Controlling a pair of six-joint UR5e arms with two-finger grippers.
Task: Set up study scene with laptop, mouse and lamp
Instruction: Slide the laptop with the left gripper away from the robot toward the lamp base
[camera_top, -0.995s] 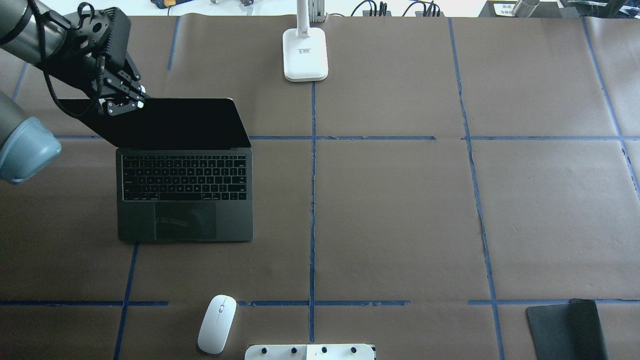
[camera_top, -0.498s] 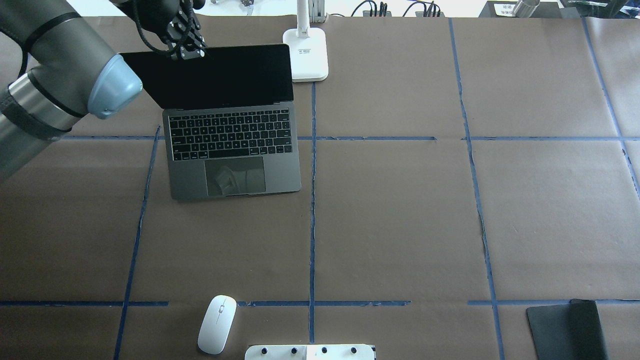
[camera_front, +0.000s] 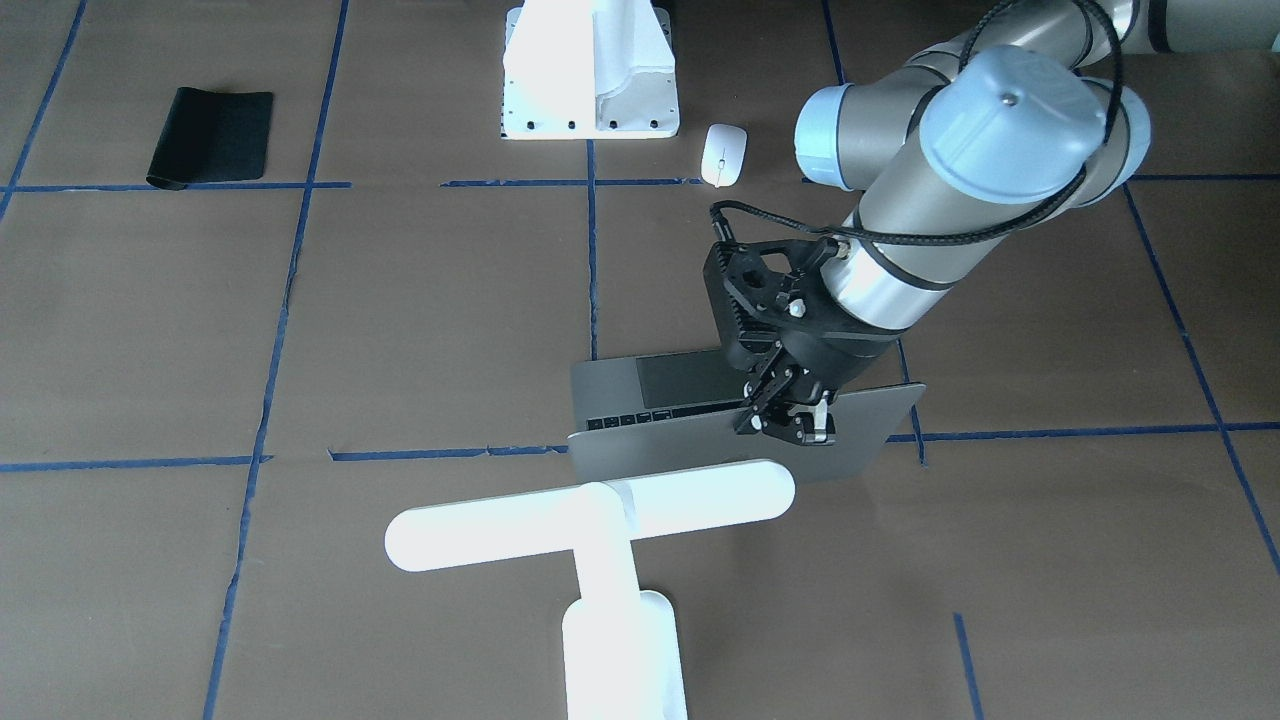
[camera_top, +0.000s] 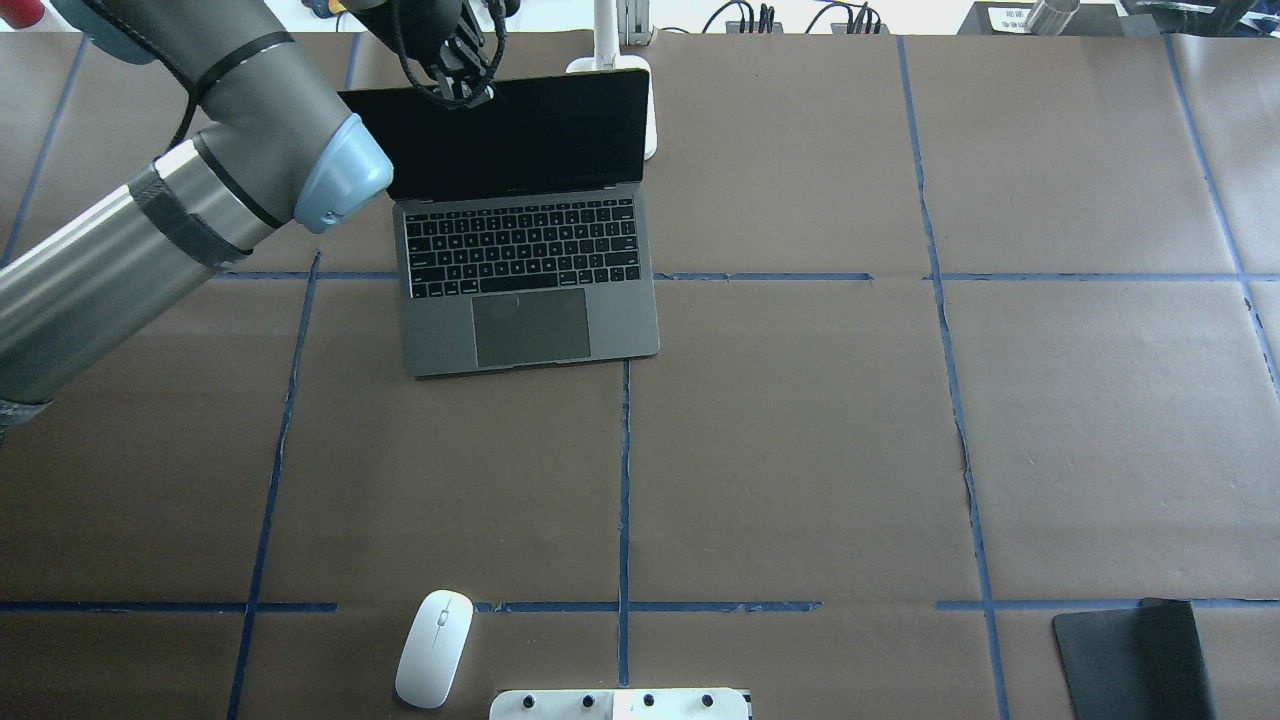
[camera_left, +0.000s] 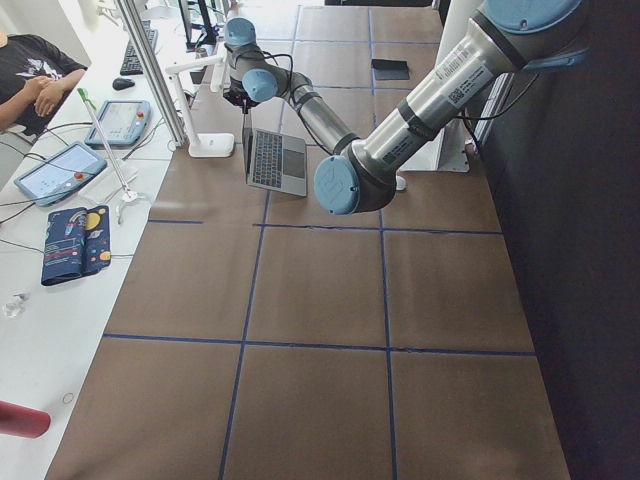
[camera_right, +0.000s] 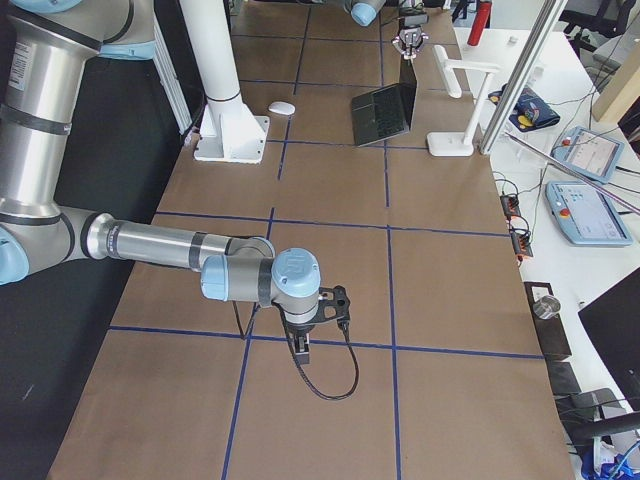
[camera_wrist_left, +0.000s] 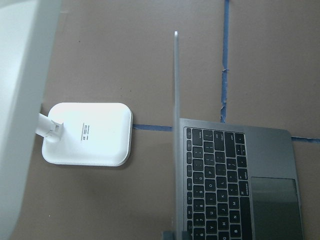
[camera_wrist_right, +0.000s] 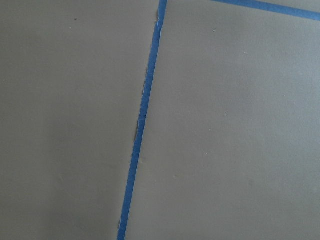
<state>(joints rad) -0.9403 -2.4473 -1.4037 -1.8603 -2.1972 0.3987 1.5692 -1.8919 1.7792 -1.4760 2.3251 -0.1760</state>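
Observation:
The grey laptop (camera_top: 530, 320) stands open near the table's far edge, its dark screen facing the robot. My left gripper (camera_top: 462, 92) is shut on the top edge of the lid (camera_front: 690, 455), left of its middle. Just behind the screen stands the white lamp (camera_front: 590, 515), its base (camera_top: 649, 115) partly hidden by the lid. In the left wrist view the lid (camera_wrist_left: 176, 125) shows edge-on beside the lamp base (camera_wrist_left: 87, 134). The white mouse (camera_top: 434, 648) lies at the near edge. My right gripper (camera_right: 303, 347) hovers low over bare table; I cannot tell its state.
A black mat (camera_top: 1135, 660) lies at the near right corner. A white pedestal (camera_top: 620, 704) with bolt holes sits at the near edge beside the mouse. Blue tape lines cross the brown table cover. A person (camera_left: 35, 80) sits beyond the far edge.
My left gripper has dragged the open laptop to the right and farther back. Its screen now stands in front of the lamp base. Mouse and mat have not moved.

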